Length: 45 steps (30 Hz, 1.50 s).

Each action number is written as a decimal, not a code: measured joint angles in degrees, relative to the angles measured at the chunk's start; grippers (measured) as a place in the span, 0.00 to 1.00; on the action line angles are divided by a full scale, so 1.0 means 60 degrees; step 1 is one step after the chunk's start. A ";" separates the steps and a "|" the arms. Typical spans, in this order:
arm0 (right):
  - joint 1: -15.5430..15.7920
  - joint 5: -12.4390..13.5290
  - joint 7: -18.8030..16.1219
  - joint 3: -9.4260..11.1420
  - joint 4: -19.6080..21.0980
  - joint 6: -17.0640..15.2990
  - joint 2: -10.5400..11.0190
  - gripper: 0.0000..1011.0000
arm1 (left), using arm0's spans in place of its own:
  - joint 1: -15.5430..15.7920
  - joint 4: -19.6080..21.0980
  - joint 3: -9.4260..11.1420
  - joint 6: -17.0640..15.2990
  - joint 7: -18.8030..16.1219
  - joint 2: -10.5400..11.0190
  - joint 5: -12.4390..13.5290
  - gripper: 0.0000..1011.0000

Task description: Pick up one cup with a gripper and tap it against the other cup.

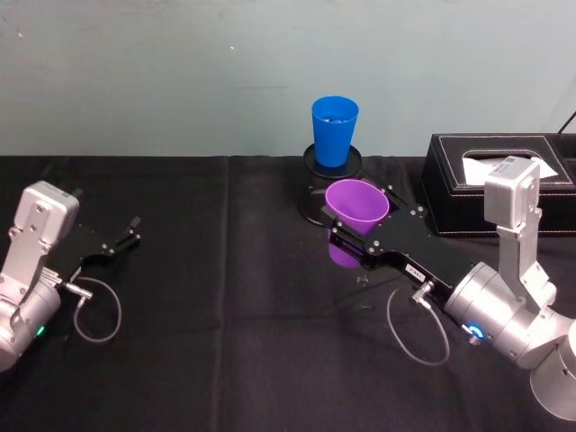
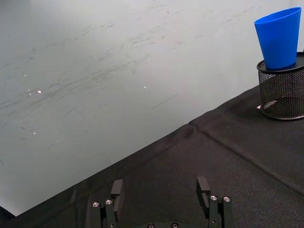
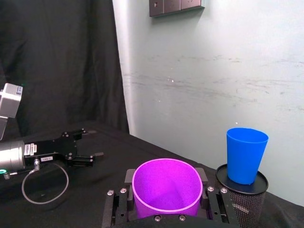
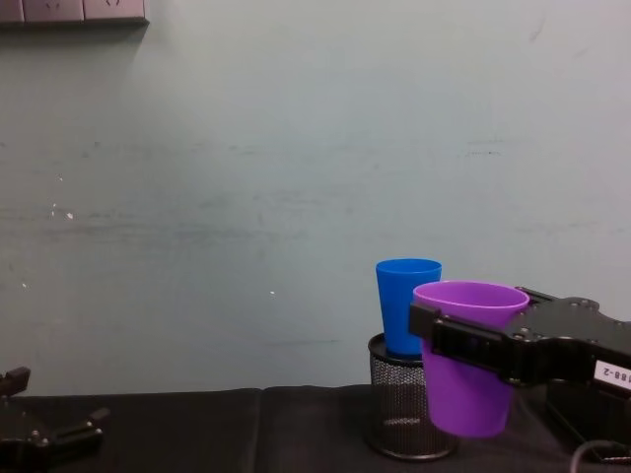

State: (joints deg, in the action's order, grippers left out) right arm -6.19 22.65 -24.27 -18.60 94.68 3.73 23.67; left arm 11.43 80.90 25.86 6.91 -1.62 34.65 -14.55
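While my right end effector (image 1: 363,216) clamps the purple cup (image 1: 356,202) above the table (image 1: 225,297), near the blue cup (image 1: 334,130) atop the mesh holder (image 4: 404,414), I see my left end effector (image 2: 159,187) parked, fingers apart.

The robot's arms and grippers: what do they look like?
Both arms are silver cylinders with a pale boxy wrist module and a looped grey cable. The right gripper is flat, black, with a white label, a blue ring light behind it; the left gripper is black, its light green.

Scuffed pale grey-green wall (image 1: 180,72) behind a black-clothed table (image 1: 234,360), dark curtain (image 3: 57,61) alongside
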 joint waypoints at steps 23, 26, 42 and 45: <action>-0.1955 -0.0338 0.0275 -0.0315 -0.2578 0.0011 -0.1198 0.74 | 0.0000 0.0000 0.0000 0.0000 0.0000 0.0000 0.0000 0.99; -0.2282 -0.0329 0.0282 -0.0315 -0.3038 0.0027 -0.1420 0.75 | 0.0000 0.0000 0.0000 0.0000 0.0000 0.0000 0.0000 0.99; -0.3193 -0.0352 0.0215 -0.0359 -0.4546 0.0079 -0.1964 0.75 | 0.0000 0.0000 0.0000 0.0000 0.0000 0.0000 0.0000 0.99; -0.3356 -0.0393 0.0153 -0.0357 -0.4778 0.0159 -0.2024 0.75 | 0.0000 0.0000 0.0000 0.0000 0.0000 0.0000 -0.0001 0.99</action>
State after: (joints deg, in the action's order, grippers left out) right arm -26.32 20.29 -23.36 -20.74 66.00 4.68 11.52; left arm 11.43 80.90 25.86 6.91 -1.62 34.65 -14.55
